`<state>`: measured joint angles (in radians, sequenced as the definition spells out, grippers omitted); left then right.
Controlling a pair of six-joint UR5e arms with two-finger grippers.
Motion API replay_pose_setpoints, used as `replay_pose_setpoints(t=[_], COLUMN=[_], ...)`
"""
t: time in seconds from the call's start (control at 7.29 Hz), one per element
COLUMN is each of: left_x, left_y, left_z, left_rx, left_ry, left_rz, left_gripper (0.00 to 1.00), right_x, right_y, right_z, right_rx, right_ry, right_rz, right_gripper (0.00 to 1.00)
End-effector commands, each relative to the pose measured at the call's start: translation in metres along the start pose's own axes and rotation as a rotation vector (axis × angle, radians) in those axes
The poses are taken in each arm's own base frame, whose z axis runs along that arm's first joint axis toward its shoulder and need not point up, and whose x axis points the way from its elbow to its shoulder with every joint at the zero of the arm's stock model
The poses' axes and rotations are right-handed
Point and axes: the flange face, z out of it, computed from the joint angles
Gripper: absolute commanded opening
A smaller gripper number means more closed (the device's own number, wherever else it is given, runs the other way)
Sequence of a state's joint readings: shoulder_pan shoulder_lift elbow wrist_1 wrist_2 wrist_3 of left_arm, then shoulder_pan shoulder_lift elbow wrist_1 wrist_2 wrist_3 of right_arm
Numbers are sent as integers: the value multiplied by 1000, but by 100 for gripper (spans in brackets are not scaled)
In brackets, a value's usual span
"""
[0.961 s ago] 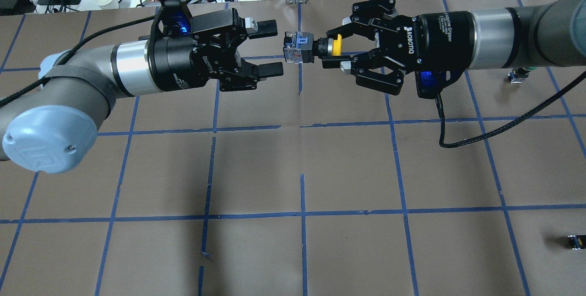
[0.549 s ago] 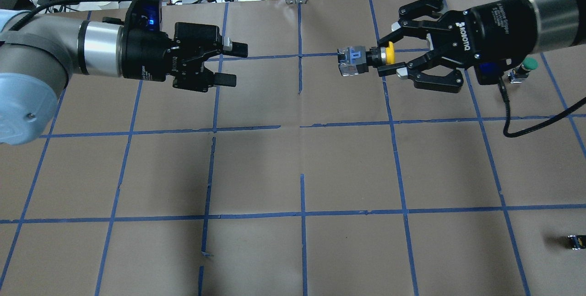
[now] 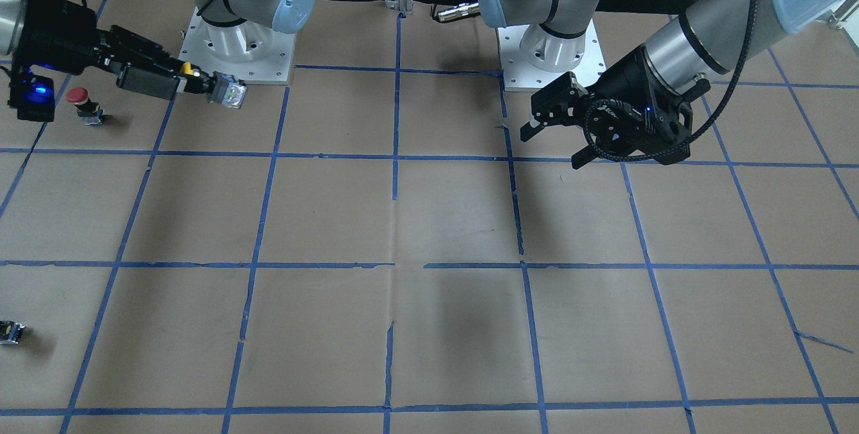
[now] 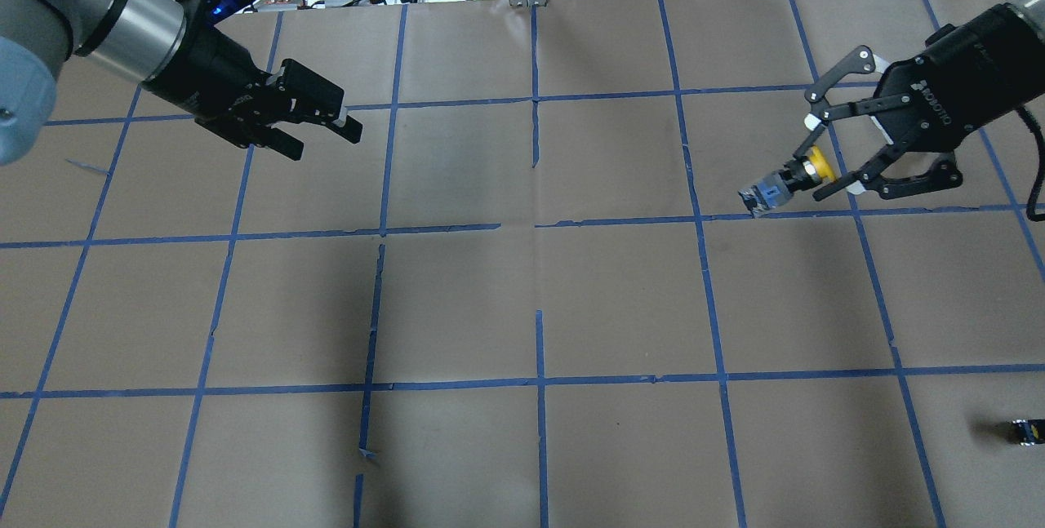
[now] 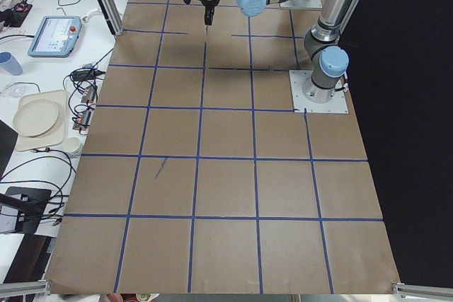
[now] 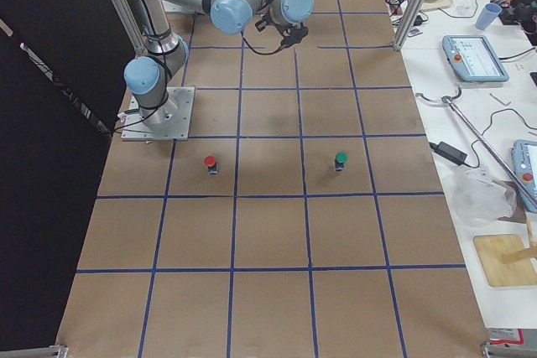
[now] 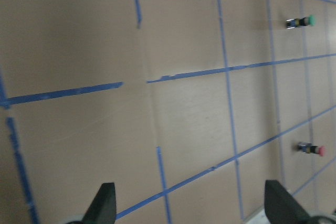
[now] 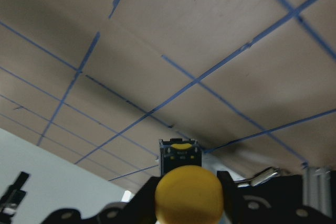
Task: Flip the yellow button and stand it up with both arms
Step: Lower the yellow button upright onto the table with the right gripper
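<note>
My right gripper (image 4: 810, 172) is shut on the yellow button (image 4: 796, 175), gripping it just below its yellow cap. The grey and black base points away from the gripper and slants down toward the table. It also shows in the front view (image 3: 225, 92) and in the right wrist view (image 8: 187, 194), cap nearest the camera. I cannot tell whether the base touches the paper. My left gripper (image 4: 325, 139) is open and empty at the far left, well away from the button. In the left wrist view its fingertips (image 7: 105, 204) stand wide apart over bare paper.
A red-capped button (image 3: 79, 100) stands near the right gripper, and a green-capped one (image 6: 340, 159) stands beside it. The red-capped button's base shows at the near right edge. Brown paper (image 4: 539, 291) with blue tape lines covers the table.
The grippers have drawn apart. The right one moved right and nearer with the yellow button and tilted its base downward. The left one moved left, still open and empty.
</note>
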<state>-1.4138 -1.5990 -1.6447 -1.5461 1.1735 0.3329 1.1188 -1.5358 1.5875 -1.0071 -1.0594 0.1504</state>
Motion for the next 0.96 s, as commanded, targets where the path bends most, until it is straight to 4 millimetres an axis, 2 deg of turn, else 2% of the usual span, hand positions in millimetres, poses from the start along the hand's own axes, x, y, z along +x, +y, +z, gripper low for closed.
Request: replay_pose_setpoints(t=[0.0,0.14,0.27,0.41,0.55,0.69,0.82], left_x=[45,51,53,55,60,54,51], left_y=[-7,1,-1,4,8,1,6], left_z=[-5,-16,-22,-22,-34,-29,-23], left_rx=[-75,-59,-27,-31,-10,-14,-26], left_ry=[-308,-375,-383,-381,-359,-346,-362], left_rz=[139,88,-4,-61,-151,-179,-163], left_gripper=[100,100,100,100,100,100,100], right_x=[35,39,42,44,55,72,86], right_y=[-53,-63,-73,-81,-98,-112,-129], right_z=[-37,-48,-57,-68,-66,-80,-84], right_rx=[76,120,150,179,130,137,145], right_ry=[294,417,528,588,603,636,679], right_rz=[-366,-580,-755,-924,-1047,-1180,-1316], right_gripper=[4,4,4,4,4,4,5])
